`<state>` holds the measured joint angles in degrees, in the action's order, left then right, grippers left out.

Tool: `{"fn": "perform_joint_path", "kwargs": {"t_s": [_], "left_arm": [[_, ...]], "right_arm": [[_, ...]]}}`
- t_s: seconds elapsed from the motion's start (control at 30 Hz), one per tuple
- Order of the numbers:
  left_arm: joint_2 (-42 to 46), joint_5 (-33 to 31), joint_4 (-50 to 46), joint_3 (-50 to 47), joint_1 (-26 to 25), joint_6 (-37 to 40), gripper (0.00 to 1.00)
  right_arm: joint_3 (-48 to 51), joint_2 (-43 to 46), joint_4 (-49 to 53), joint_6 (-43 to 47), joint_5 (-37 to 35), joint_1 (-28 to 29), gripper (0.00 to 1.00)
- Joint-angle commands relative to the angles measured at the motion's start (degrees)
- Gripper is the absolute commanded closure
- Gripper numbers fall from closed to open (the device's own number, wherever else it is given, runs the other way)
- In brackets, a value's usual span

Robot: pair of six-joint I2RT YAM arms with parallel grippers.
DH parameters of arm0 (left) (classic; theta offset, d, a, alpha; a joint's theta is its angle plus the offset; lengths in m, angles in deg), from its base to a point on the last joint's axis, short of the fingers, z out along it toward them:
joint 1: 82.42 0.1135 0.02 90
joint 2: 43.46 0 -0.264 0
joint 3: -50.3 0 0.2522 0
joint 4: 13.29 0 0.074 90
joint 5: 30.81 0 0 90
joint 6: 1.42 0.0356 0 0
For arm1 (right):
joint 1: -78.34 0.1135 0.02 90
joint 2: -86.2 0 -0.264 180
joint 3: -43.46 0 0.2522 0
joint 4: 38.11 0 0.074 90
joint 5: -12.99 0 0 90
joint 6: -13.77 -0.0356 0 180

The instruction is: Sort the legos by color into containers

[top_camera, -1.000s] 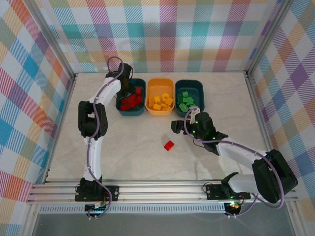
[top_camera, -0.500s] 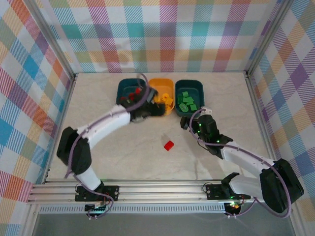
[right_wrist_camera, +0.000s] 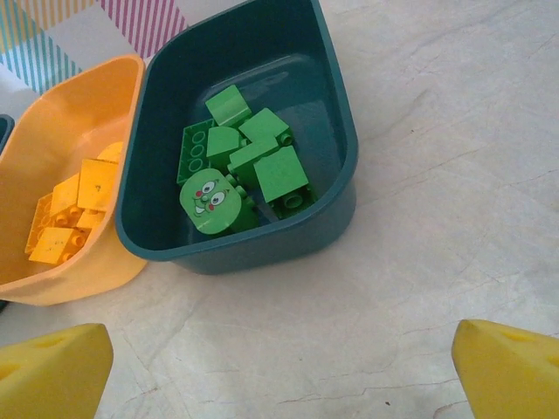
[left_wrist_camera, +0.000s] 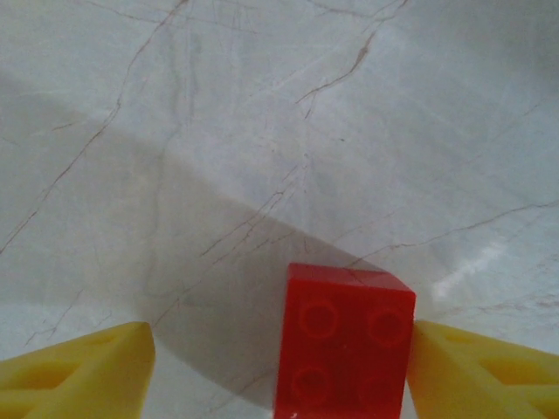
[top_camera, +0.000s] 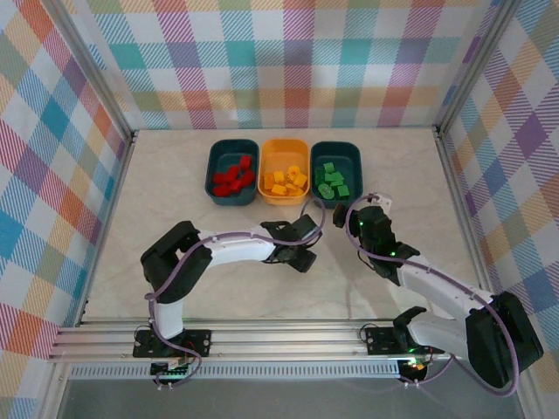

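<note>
A red lego (left_wrist_camera: pixel 345 349) lies studs-up on the marble table between the yellow fingers of my left gripper (left_wrist_camera: pixel 279 371). The gripper is open; its right finger (left_wrist_camera: pixel 472 367) is at the brick's side and the left finger (left_wrist_camera: pixel 79 367) stands well apart. From above, my left gripper (top_camera: pixel 300 250) is low over the table's middle. My right gripper (right_wrist_camera: pixel 279 358) is open and empty, just in front of the teal container (right_wrist_camera: pixel 262 244) of green legos (right_wrist_camera: pixel 253 166). The orange container (right_wrist_camera: pixel 79 279) holds yellow legos (right_wrist_camera: pixel 74 209). Another teal container (top_camera: pixel 215 170) holds red legos (top_camera: pixel 233 179).
The three tubs stand in a row at the back of the table (top_camera: pixel 175 227). My left arm (top_camera: pixel 227 249) stretches low across the table from the left. Metal frame posts and plaid walls enclose the table on three sides.
My left arm has swung from above the red tub down to the table's middle, and its open jaws now sit around the lone red lego. My right gripper has shifted slightly right.
</note>
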<state>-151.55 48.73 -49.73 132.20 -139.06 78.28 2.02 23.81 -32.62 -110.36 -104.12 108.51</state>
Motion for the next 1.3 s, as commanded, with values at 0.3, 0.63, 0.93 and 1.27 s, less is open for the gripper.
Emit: {"fn": "perform_joint_path", "kwargs": {"t_s": [0.3, 0.63, 0.93, 1.27], "left_arm": [[-1.94, -4.27, 0.55, 1.67, -0.99, 2.22, 0.71], [7.17, -15.61, -2.65, 2.52, 4.90, -2.16, 0.83], [6.56, -11.06, -9.47, 16.26, 26.73, -13.08, 0.82], [-20.12, -4.11, -26.79, 49.39, 38.35, -14.80, 0.83]], "right_arm": [[0.82, 0.87, -0.10, -1.01, -0.20, -0.57, 0.00], [0.82, 0.25, -0.58, -0.94, 0.26, -0.64, 0.00], [0.29, -0.84, -0.88, -1.23, 2.07, -0.64, 0.00], [0.04, -0.54, -0.62, -0.83, 3.11, -0.64, 0.00]]}}
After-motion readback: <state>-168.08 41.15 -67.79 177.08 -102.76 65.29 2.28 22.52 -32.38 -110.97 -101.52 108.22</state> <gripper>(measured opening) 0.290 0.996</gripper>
